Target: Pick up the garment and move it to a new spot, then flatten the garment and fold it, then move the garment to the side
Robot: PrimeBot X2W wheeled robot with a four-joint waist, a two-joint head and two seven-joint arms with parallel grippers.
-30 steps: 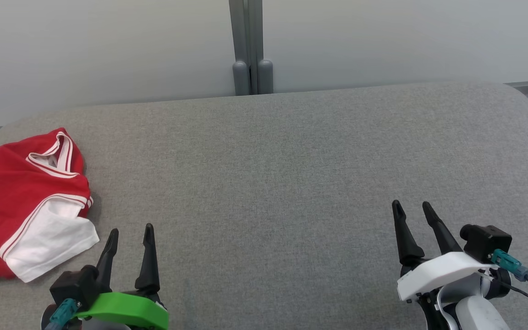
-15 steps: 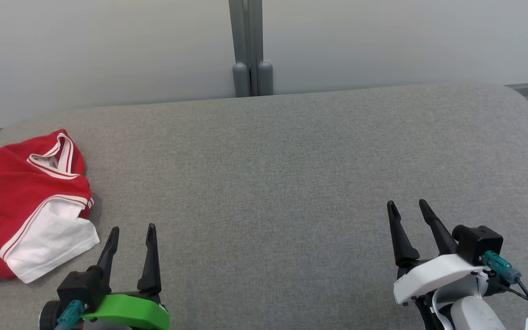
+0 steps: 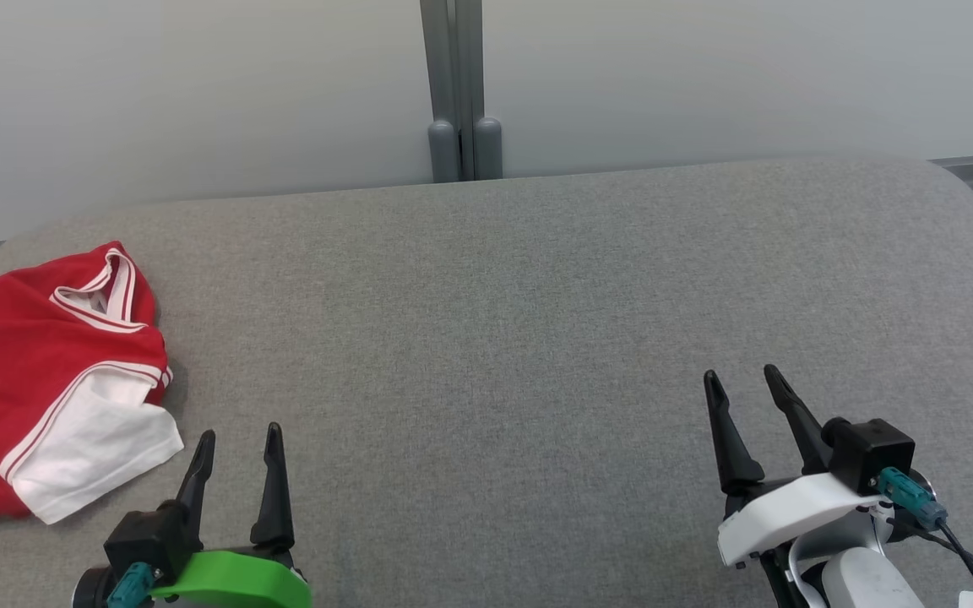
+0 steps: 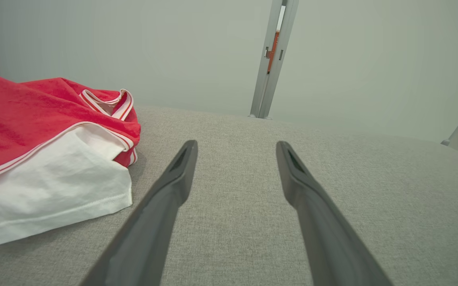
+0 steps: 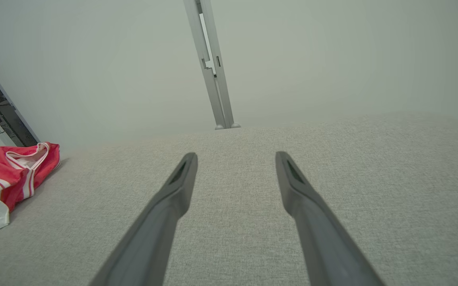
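Red-and-white shirt (image 3: 39, 363) lies in a compact, loosely folded bundle at the left edge of the grey fabric-covered table (image 3: 495, 321), near the left gripper (image 3: 239, 435) and well apart from the right gripper (image 3: 740, 377). Both pairs of jaws stand spread and empty. The task appears either finished, with the shirt set aside, or not yet begun; the bundle alone does not settle which.

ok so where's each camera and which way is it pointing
Head view: high on the robot, looking forward and down on the grey cushion; left fingers low left, right fingers low right, red shirt far left.
Left wrist view: low over the cushion, looking along the left fingers toward the wall, shirt close on their left.
Right wrist view: same low look along the right fingers, shirt at the far left edge.
Shared: both wrist views show the grey post and the shirt.
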